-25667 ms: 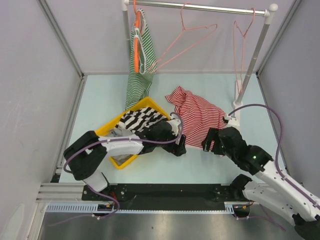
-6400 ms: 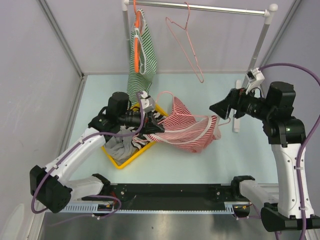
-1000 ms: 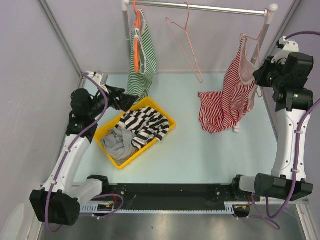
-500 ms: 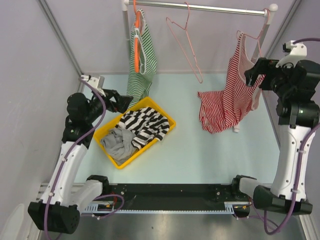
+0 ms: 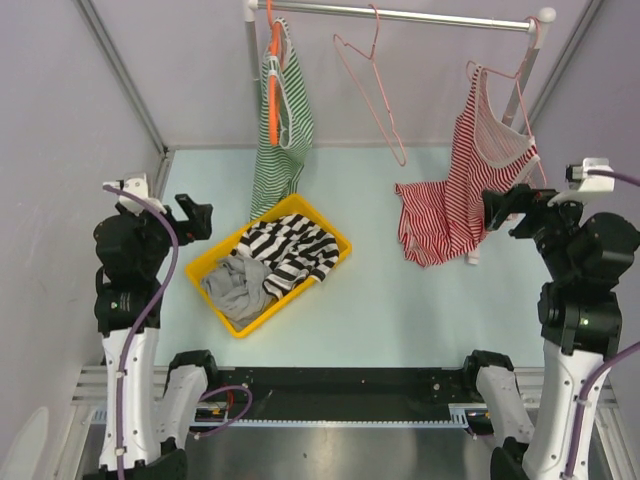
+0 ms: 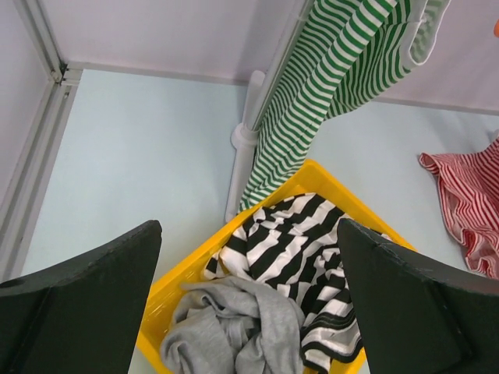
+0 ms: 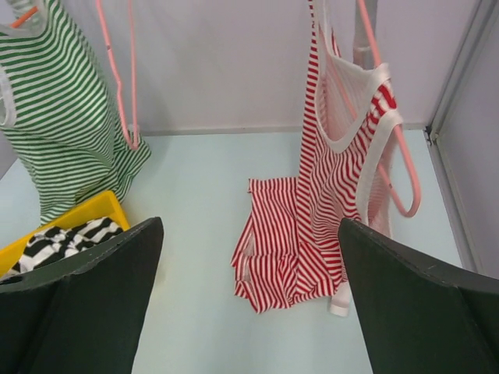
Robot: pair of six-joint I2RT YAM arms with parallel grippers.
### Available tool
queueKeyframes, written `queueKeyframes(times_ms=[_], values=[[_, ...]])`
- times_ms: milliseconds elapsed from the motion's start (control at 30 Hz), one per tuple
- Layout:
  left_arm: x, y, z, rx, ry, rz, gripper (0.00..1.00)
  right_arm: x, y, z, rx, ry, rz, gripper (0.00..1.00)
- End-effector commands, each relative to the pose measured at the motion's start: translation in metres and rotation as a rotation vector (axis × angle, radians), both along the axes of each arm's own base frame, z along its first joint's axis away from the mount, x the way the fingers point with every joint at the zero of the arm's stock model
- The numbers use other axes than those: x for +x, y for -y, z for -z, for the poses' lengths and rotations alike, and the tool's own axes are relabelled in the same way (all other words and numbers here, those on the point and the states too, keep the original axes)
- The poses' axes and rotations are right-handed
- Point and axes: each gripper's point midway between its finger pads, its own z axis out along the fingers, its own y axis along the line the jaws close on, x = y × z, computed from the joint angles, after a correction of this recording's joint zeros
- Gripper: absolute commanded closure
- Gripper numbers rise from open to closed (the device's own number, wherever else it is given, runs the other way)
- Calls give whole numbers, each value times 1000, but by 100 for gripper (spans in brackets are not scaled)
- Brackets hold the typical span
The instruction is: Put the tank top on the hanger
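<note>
The tank top, with fine red and white stripes, hangs on the thin pink hanger, which hooks on the right end of the rail. Its lower part is bunched on the table. In the right wrist view the tank top and the hanger are ahead and to the right. My right gripper is open and empty, just right of the top and apart from it. My left gripper is open and empty, at the far left, pointing at the bin.
A yellow bin holds a black-and-white striped garment and a grey one. A green-and-white top hangs on an orange hanger at the rail's left end. A spare pink hanger hangs mid-rail. The rail's right post stands behind the tank top.
Both arms have drawn back toward their bases. The right gripper has moved back and away from the hanger. The tank top stays hanging on the rail.
</note>
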Motion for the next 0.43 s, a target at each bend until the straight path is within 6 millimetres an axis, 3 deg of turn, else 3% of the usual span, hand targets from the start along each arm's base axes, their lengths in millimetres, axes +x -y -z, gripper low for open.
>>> queueKeyframes(times_ms=[0,400], values=[[-17,-10,-14,63,27,-46,1,-12,-13,-11,11,99,-61,0],[-26,-14,-15,93,29,-70,1,-16,-19,-4,-9,104,-93,0]])
